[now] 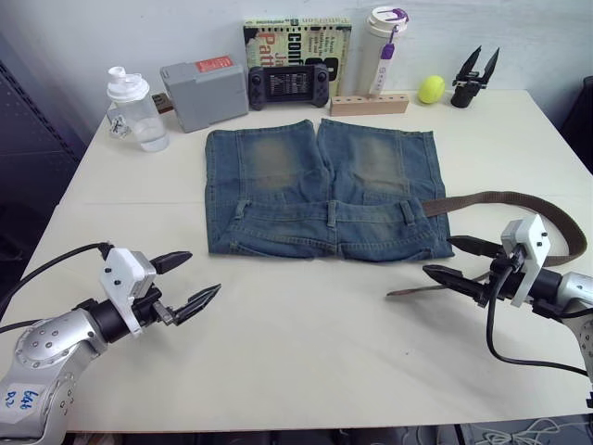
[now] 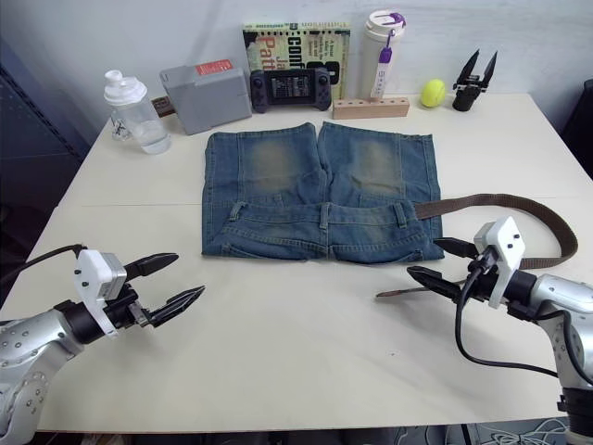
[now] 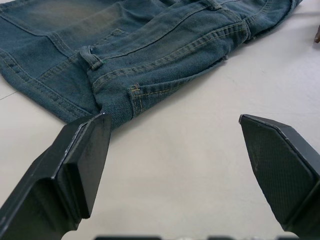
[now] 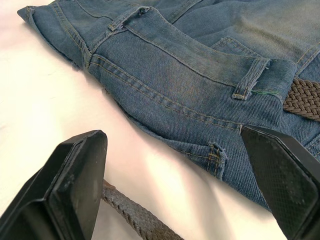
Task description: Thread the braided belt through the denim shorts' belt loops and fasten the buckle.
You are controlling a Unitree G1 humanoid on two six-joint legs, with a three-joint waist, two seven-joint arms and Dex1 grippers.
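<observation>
The denim shorts [image 1: 320, 190] lie flat mid-table, waistband toward me and legs pointing away. Belt loops [image 1: 334, 211] stand along the waistband, one of them close up in the right wrist view [image 4: 250, 77]. The braided belt [image 1: 519, 199] meets the shorts' right edge by the right-hand loop, curves around to the right and comes back. Its plain tip [image 1: 403, 292] rests on the table under my right gripper [image 1: 454, 261], which is open just above the strap [image 4: 135, 217]. My left gripper [image 1: 205, 272] hovers open near the front left, apart from the shorts. The buckle is hidden.
Along the back edge of the table [image 1: 306, 362] stand a shaker bottle [image 1: 134, 107], a grey box [image 1: 204, 93], a game controller [image 1: 287, 85], a book [image 1: 296, 42], a tumbler [image 1: 384, 42], a wooden block [image 1: 369, 104], a tennis ball [image 1: 431, 89] and a black spare gripper [image 1: 474, 79].
</observation>
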